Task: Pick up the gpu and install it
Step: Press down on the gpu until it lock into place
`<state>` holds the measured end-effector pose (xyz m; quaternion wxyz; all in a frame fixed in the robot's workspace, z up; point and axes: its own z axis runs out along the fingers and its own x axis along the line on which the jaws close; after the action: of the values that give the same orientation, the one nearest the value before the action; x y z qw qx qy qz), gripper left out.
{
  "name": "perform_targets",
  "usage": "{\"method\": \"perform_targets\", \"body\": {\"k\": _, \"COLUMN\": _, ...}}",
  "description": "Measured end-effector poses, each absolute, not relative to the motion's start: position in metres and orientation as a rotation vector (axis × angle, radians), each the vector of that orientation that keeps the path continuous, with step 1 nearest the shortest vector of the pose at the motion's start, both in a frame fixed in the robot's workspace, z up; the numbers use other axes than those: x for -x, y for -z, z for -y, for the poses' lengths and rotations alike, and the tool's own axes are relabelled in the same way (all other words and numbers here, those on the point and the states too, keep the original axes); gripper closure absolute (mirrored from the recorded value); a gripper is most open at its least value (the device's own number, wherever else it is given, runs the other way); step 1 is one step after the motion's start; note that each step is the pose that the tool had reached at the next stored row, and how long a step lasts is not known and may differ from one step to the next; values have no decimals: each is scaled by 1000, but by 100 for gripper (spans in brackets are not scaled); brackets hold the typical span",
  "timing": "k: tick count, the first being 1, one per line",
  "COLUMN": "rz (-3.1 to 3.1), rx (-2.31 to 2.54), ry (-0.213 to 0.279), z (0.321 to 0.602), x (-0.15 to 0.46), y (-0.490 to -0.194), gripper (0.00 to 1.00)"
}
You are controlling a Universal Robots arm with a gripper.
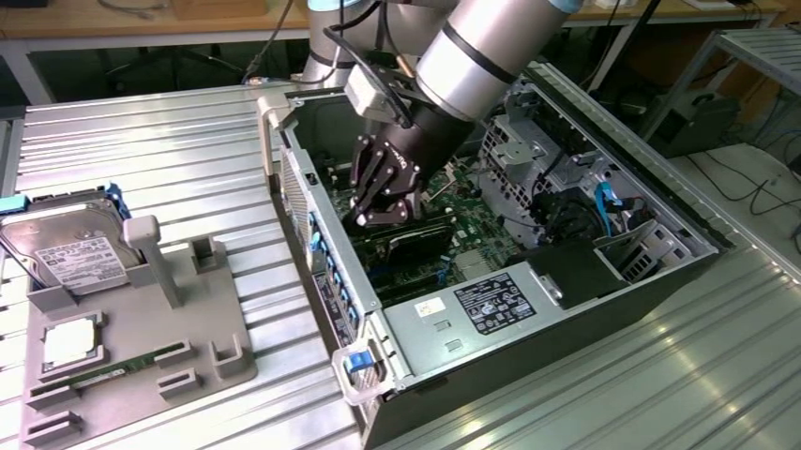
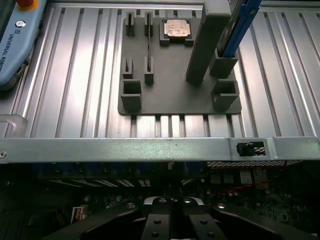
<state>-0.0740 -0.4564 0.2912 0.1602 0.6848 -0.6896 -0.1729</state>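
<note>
The gpu (image 1: pixel 421 246), a black card, sits low inside the open computer case (image 1: pixel 501 323) on the green motherboard. My gripper (image 1: pixel 379 221) reaches down into the case right beside the card's end nearest the case's side wall. Its fingers (image 2: pixel 160 220) are pressed together and I see nothing between them in the wrist view. Whether the tips touch the gpu I cannot tell.
A grey parts holder (image 1: pixel 138 347) (image 2: pixel 175 90) lies on the ribbed metal table at the exterior view's left, carrying a silver hard drive (image 1: pixel 73 253), a processor (image 1: pixel 69 342) (image 2: pixel 176 29) and a RAM stick (image 1: pixel 100 375). The case wall (image 2: pixel 150 149) stands between it and the gripper. A teach pendant (image 2: pixel 15 40) lies nearby.
</note>
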Motion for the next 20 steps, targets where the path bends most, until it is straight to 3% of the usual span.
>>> {"method": "perform_targets", "body": {"k": 20, "rz": 1962, "rx": -1949, "ry": 505, "z": 456, "x": 64, "y": -284, "gripper": 89}}
